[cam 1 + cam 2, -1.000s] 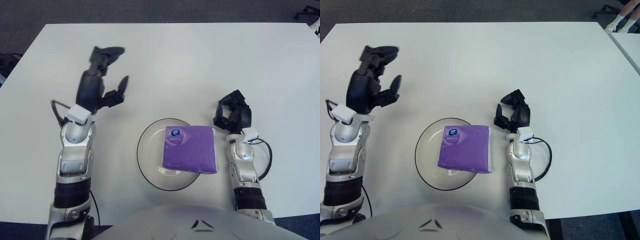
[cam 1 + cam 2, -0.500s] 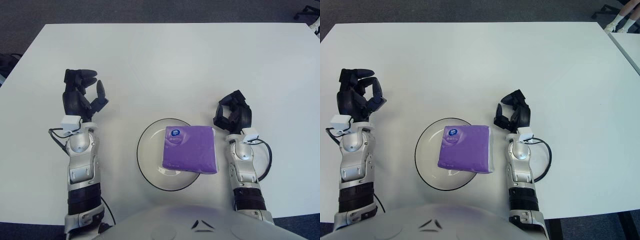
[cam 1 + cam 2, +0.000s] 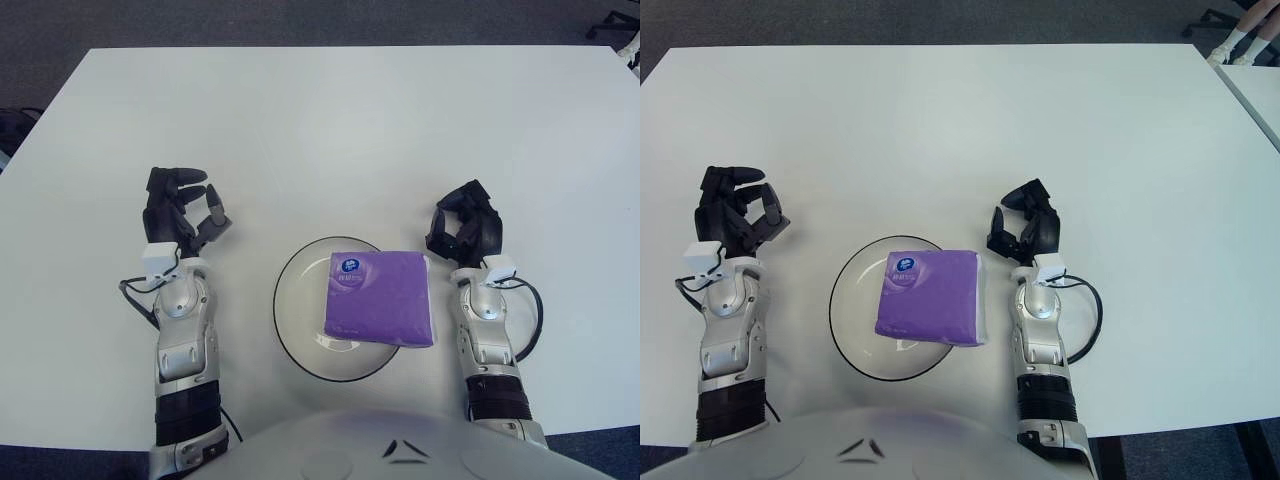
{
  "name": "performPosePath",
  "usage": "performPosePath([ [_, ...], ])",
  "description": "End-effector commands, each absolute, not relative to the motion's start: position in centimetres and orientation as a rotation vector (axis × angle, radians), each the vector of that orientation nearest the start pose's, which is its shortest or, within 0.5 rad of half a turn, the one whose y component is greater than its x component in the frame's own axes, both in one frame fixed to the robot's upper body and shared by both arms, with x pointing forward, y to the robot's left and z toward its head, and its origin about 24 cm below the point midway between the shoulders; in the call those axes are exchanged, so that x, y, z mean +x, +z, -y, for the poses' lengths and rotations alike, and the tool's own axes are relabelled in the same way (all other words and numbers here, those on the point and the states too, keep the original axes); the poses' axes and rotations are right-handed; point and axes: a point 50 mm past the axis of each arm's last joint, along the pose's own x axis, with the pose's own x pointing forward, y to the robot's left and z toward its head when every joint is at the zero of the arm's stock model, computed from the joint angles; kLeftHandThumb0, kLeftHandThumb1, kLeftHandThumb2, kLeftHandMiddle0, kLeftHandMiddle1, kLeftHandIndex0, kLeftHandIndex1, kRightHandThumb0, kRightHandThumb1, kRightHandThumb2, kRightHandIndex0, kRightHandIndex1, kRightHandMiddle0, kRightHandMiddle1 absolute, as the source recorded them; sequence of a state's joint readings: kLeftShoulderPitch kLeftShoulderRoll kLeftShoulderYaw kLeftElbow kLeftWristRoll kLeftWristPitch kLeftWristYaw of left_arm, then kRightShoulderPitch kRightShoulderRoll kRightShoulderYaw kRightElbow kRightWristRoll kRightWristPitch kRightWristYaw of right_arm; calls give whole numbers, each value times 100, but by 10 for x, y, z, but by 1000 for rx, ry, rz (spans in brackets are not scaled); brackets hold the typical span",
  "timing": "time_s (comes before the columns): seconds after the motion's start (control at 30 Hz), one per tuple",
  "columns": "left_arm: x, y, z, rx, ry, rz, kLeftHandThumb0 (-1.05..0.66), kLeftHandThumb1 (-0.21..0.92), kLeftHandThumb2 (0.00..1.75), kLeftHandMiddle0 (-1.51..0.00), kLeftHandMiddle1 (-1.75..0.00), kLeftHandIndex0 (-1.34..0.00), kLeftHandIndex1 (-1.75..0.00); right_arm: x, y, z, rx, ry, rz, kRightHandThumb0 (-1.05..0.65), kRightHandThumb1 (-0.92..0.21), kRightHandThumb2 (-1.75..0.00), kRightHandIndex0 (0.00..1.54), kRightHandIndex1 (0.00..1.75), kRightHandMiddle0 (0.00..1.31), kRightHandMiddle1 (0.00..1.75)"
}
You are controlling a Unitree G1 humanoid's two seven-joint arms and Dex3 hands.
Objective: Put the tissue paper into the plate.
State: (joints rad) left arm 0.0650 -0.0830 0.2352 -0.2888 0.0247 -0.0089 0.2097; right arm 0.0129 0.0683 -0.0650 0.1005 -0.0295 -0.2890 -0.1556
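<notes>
A purple tissue pack (image 3: 379, 297) with a small blue round label lies flat in the clear glass plate (image 3: 292, 312), its right edge overhanging the plate's rim. My left hand (image 3: 180, 208) is to the left of the plate, fingers loosely curled and holding nothing. My right hand (image 3: 465, 226) is just right of the pack's upper corner, apart from it, fingers curled with nothing in them.
The white table (image 3: 340, 130) stretches far ahead and to both sides. Dark carpet lies beyond its far edge. A cable loops beside my right forearm (image 3: 484, 335).
My left arm has drawn back towards me and nearer the plate, and its spread fingers have curled in. The right hand and the tissue pack have stayed put.
</notes>
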Motion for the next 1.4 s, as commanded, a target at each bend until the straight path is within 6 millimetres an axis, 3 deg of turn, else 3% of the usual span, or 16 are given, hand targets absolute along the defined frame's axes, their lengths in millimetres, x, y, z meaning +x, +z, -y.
performPosePath([
  [0.0,218,78,-206,-53,485,184,-4,13,153,-73,-175,-61,-170,218,-20,153,64,-230,-196,-44,-45,-115,84,175,51,175],
  [0.3,210,62,-198,-96,440,114,-1,8,157,-74,-175,-64,-167,219,-19,150,62,-190,-172,-44,-44,-116,86,175,51,175],
  [0.8,195,43,-184,-101,328,48,-1,9,159,-75,-175,-58,-174,220,-14,145,29,-153,-162,-44,-43,-118,92,175,52,175],
  [1.07,188,33,-181,-94,265,12,-1,21,146,-68,-175,-47,-175,220,-11,143,34,-154,-175,-44,-44,-117,90,175,51,175],
  [1.37,183,24,-179,-100,212,-8,-1,11,157,-77,-175,-53,-175,219,-9,141,55,-152,-176,-44,-45,-116,89,175,51,175],
])
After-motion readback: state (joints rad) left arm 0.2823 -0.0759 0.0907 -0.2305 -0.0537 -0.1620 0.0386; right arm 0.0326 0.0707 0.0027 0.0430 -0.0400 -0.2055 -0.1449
